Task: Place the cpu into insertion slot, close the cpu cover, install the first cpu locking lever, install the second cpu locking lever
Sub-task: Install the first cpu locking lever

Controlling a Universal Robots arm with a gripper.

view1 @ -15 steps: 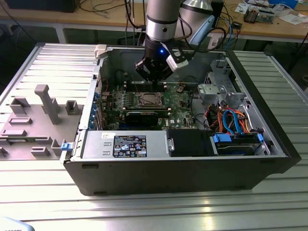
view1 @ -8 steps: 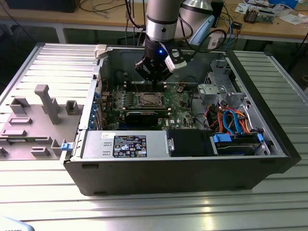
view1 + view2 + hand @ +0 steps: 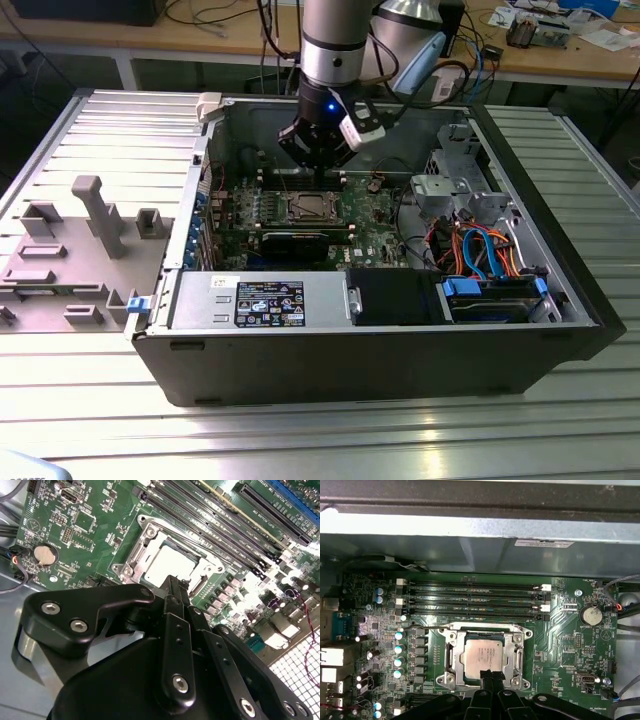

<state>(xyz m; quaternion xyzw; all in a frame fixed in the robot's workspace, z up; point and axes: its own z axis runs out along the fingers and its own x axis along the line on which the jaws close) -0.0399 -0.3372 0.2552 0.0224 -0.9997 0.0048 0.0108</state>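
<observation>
Silver arm [image 3: 333, 40], blue light [image 3: 331, 103], black screw-studded jaws.

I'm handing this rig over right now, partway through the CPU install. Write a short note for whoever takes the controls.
The black end effector is shut and holds nothing. Its tips are at the edge of the thin silvery square-frame cpu cover; I cannot tell whether they touch it.
Things: the small square silvery-grey cpu sits in the pale-rimmed square insertion slot on the green motherboard.
Done: the cpu is placed and the cpu cover lies flat around it, with the chip showing through the cut-out.
Left: the two locking levers. I cannot tell whether either is latched.
</observation>
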